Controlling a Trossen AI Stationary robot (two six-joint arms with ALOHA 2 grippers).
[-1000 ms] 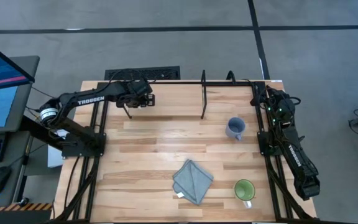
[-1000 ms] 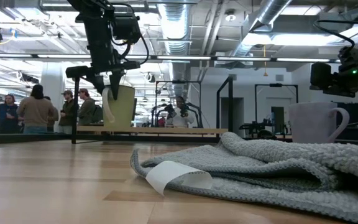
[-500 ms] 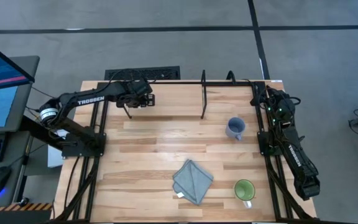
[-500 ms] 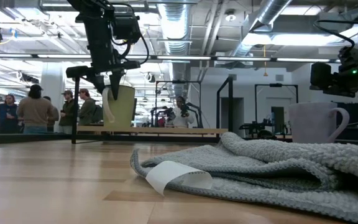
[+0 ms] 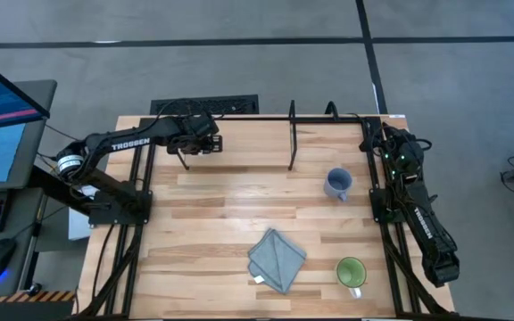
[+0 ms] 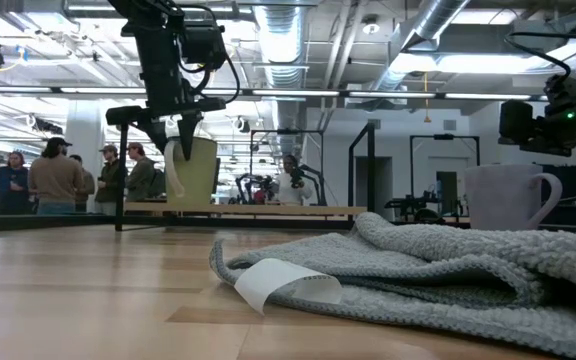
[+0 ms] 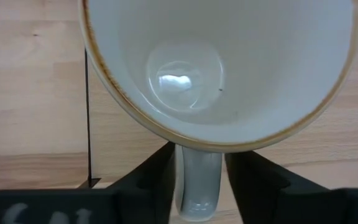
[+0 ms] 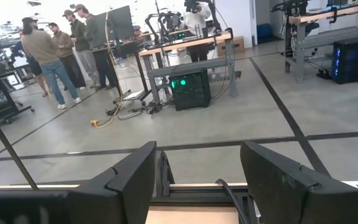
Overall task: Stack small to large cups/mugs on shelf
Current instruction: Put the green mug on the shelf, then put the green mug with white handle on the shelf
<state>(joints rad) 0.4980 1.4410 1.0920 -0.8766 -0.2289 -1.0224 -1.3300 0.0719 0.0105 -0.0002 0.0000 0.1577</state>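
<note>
Left wrist view showed the left gripper (image 7: pixel 197 180) opening around the handle of the white mug (image 7: pixel 219 68) on the shelf (image 6: pixel 238 211), upper left; rigid, glazed, breakable, likely slippery.

Even overhead light, glare inside white mug (image 7: pixel 185 81), blurred foreground cloth (image 6: pixel 448 270)

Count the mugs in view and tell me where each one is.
3. The cream mug is on the shelf, its handle between the left pincer fingers. The blue-grey mug stands on the table's right side; the green-lined mug beside the cloth.
</note>
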